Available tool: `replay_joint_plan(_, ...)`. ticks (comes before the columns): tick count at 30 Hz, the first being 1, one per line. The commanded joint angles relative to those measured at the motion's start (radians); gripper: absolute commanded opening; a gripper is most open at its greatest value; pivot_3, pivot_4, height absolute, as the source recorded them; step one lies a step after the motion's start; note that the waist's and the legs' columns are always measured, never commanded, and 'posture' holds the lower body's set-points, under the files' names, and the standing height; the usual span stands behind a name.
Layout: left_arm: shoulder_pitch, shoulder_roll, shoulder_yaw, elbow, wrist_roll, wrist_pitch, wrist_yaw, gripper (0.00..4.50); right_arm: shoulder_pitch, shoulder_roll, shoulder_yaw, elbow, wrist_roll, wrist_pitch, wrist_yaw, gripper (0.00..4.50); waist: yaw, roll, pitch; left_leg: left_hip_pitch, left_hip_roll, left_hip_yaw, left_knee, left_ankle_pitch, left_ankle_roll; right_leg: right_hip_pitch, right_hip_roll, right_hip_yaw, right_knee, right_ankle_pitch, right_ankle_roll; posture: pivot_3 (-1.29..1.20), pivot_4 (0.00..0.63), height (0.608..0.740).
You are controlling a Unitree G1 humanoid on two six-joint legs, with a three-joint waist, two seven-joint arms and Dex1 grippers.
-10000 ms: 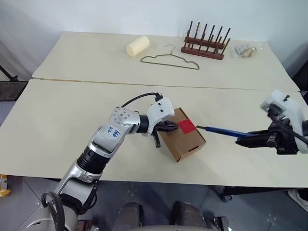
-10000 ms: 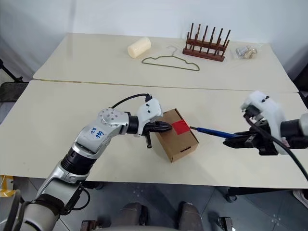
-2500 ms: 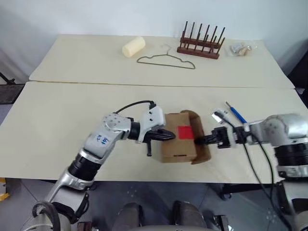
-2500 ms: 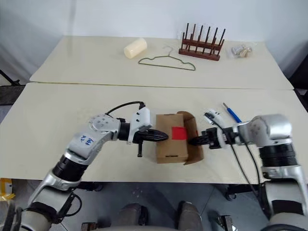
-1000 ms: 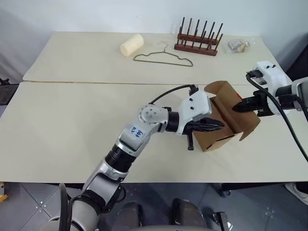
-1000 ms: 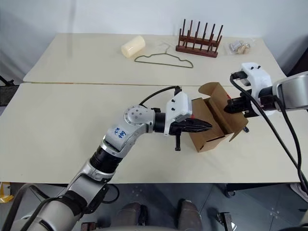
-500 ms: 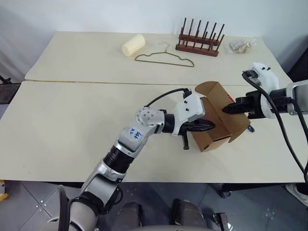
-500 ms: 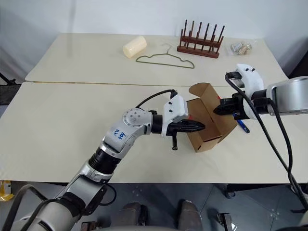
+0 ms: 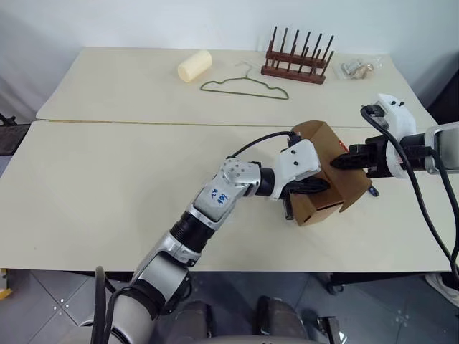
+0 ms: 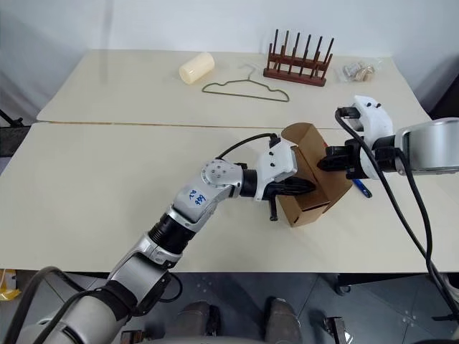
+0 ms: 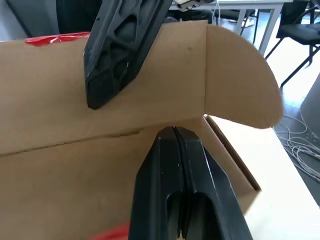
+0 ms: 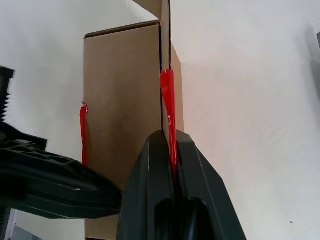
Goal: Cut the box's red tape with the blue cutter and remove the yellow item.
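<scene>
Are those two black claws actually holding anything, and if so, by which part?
The right gripper pinches the opened flap of the box at its taped edge. The left gripper is shut, its tip over the box, holding nothing.

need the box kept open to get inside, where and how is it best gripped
Take the raised flap of the box, at its free edge by the red tape. It is a thin sheet standing clear of the body, so fingers can pinch across its thickness, coming from the robot's right. The right gripper is shut on it that way.
</scene>
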Motion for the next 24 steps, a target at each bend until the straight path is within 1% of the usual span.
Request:
replay_joint_plan(1, -0.002, -0.002, -0.033, -0.023, 0.005, 0.032, -0.036, 0.0, -0.005, -0.011, 0.035, -0.002, -0.052, 0.063, 0.041, 0.04, 0.0, 0.0, 0.0, 0.0, 0.0, 0.0, 0.0, 0.0, 0.0, 0.0, 0.0, 0.0, 0.0, 0.0, 0.0, 0.0, 0.15, 0.74)
replay_joint_plan(4, 0.026, 0.012, -0.056, -0.041, 0.006, 0.089, -0.058, 0.0, -0.031, -0.004, 0.025, 0.017, -0.13, 0.098, 0.089, 0.04, 0.001, 0.0, 0.0, 0.0, 0.0, 0.0, 0.0, 0.0, 0.0, 0.0, 0.0, 0.0, 0.0, 0.0, 0.0, 0.0, 0.15, 0.74)
replay_joint_plan(10, 0.079, 0.01, -0.063, 0.01, 0.047, 0.115, 0.011, 0.0, -0.079, 0.004, 0.008, 0.043, -0.31, 0.167, 0.219, 0.04, 0.009, -0.002, -0.002, 0.0, 0.0, -0.001, 0.001, 0.0, 0.0, 0.001, 0.0, 0.0, 0.0, 0.0, 0.0, 0.0, 0.15, 0.74)
replay_joint_plan(15, 0.136, 0.029, -0.059, 0.026, 0.056, 0.139, 0.049, 0.0, -0.106, -0.046, 0.06, 0.035, -0.524, 0.17, 0.426, 0.04, 0.013, -0.003, -0.004, 0.001, 0.0, -0.001, 0.001, 0.0, 0.0, 0.001, 0.0, 0.0, 0.0, 0.0, 0.0, 0.0, 0.15, 0.74)
replay_joint_plan(19, 0.16, 0.045, -0.055, 0.046, 0.069, 0.136, 0.077, 0.0, -0.11, -0.075, 0.121, 0.002, -0.745, 0.15, 0.634, 0.04, 0.014, -0.003, -0.007, 0.002, 0.0, -0.001, 0.001, 0.0, 0.0, 0.002, 0.0, 0.001, 0.0, 0.0, 0.0, 0.0, 0.15, 0.74)
replay_joint_plan(24, 0.206, 0.077, -0.032, -0.043, 0.044, 0.191, 0.075, 0.0, -0.106, -0.106, 0.217, -0.016, -0.974, 0.05, 0.878, 0.04, 0.013, -0.003, -0.007, 0.005, 0.0, 0.0, 0.001, 0.0, 0.0, 0.005, 0.0, 0.001, 0.0, 0.0, -0.001, 0.0, 0.15, 0.74)
